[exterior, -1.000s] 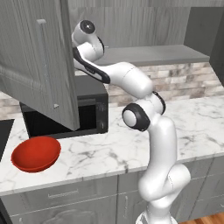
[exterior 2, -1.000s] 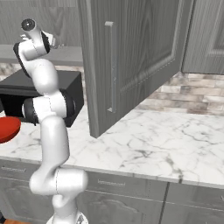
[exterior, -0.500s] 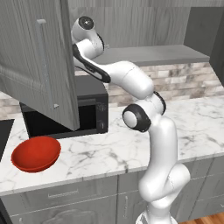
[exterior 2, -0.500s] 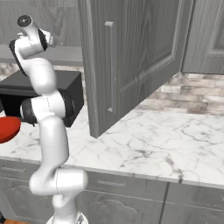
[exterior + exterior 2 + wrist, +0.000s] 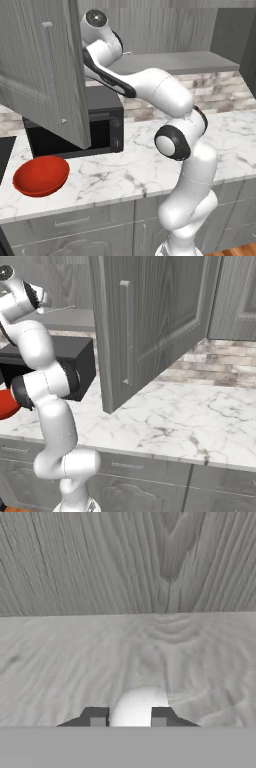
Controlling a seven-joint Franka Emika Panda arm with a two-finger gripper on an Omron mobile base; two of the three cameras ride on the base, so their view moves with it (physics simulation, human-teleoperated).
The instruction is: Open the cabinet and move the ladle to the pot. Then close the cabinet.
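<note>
Standing open, the cabinet (image 5: 47,75) is done with, the end effector (image 5: 128,717) inside it narrowed around the ladle (image 5: 137,706) right between its tips, while the pot transfer and door closing remain.

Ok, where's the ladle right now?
In the open cabinet: the hand view shows the ladle between the gripper's fingertips, and the right base view shows its thin handle sticking out right of the hand.
</note>
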